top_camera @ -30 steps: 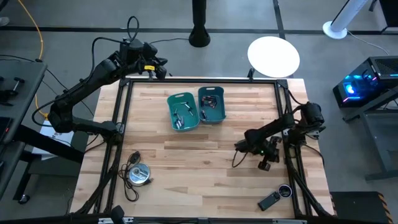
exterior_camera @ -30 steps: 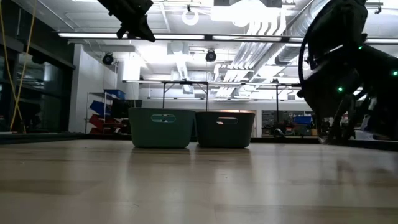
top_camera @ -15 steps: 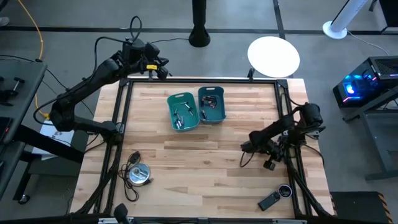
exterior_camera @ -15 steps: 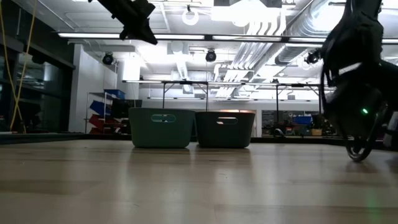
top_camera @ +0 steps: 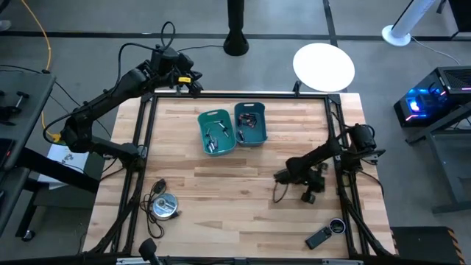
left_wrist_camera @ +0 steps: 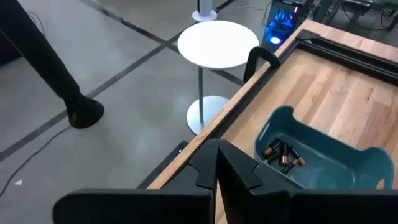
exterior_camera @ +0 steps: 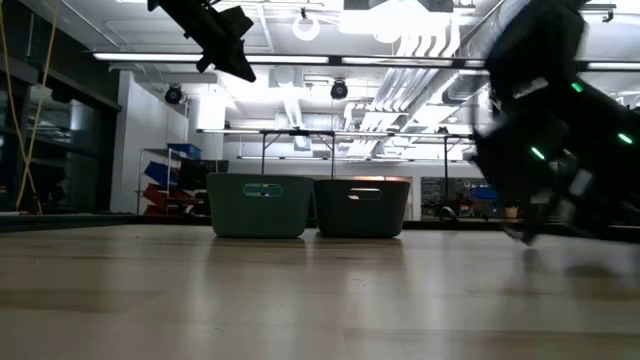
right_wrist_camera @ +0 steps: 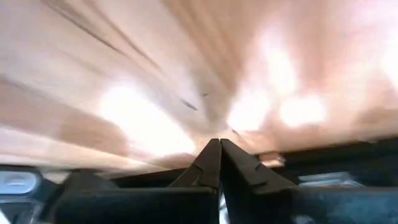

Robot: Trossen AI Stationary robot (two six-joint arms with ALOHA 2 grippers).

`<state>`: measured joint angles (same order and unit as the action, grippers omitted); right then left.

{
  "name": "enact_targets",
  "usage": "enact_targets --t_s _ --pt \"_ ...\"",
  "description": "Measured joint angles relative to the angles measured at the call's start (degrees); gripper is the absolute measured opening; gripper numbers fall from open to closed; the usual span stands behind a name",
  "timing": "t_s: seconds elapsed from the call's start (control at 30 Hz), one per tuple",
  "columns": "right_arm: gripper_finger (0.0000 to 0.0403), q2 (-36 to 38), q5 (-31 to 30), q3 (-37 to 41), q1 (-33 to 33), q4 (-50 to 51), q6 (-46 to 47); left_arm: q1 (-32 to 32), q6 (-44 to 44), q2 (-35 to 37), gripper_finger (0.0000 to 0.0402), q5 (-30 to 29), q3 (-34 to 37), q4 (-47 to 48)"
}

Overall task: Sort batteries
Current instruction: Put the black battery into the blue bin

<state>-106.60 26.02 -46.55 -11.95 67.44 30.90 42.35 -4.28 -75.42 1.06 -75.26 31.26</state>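
Note:
Two teal bins stand side by side at the table's far middle: the left bin (top_camera: pixel 216 132) and the right bin (top_camera: pixel 250 123). Small dark and silvery batteries lie in the left bin (top_camera: pixel 214 137) and in the right bin (top_camera: pixel 248 120). The left wrist view shows one bin (left_wrist_camera: pixel 323 158) with several batteries (left_wrist_camera: pixel 283 154) on its floor. My left gripper (top_camera: pixel 190 81) is shut and empty, high above the table's far left corner (exterior_camera: pixel 228 45). My right gripper (top_camera: pixel 279 177) is shut and empty, low over bare wood at the table's right (right_wrist_camera: pixel 219 148).
A round silver disc with a black cable (top_camera: pixel 163 206) lies near the front left. A black gadget with a round lens (top_camera: pixel 324 235) lies at the front right. Black frame rails (top_camera: pixel 147 125) run along the table's sides. A white round side table (top_camera: pixel 324 66) stands beyond the far edge.
My right gripper has swung toward the table's right edge and then back toward the left, staying low over the wood. My left gripper has drifted a little lower near the far edge. Both have stayed shut.

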Motion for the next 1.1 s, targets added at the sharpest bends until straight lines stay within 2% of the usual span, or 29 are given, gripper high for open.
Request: enact_targets --t_s 0.1,0.2,0.33,0.5,0.63,0.77,0.9,0.97,1.03,1.1 --pt "0.0000 1.35 -4.87 -5.99 0.36 4.24 0.20 0.00 -0.04 0.20 0.0000 0.00 0.00 -1.16" --pt "0.0000 2.76 -6.03 -7.09 0.13 6.93 1.72 0.00 0.02 0.22 0.0000 0.00 0.00 -2.29" --pt "0.0000 2.88 -1.95 -0.73 -0.49 6.93 2.46 0.00 -0.04 0.21 0.0000 0.03 0.00 -3.20" --pt "0.0000 2.89 -5.71 7.41 0.99 5.19 6.36 0.00 -0.04 0.20 0.0000 0.00 0.00 -3.33" --pt "0.0000 2.43 -7.86 10.35 3.23 0.13 10.22 0.00 -0.03 0.20 0.0000 -0.02 0.00 -3.33" --pt "0.0000 1.30 -7.42 12.11 3.71 -1.85 11.78 0.00 0.11 0.20 0.0000 -0.02 0.00 -3.31" --pt "0.0000 0.47 -5.74 12.42 2.97 -2.25 11.75 0.00 0.11 0.20 0.0000 -0.03 0.00 -3.27" --pt "0.0000 1.18 -1.76 12.55 2.17 -2.90 11.06 0.00 0.12 0.20 0.0000 -0.03 0.00 -3.26" --pt "0.0000 3.09 5.34 11.59 0.41 -5.23 7.00 0.00 0.14 0.20 0.0000 -0.02 0.00 -3.20" --pt "0.0000 6.00 4.77 9.81 -1.04 -7.66 5.10 -0.02 0.14 0.20 0.0000 -0.04 0.00 -3.18"
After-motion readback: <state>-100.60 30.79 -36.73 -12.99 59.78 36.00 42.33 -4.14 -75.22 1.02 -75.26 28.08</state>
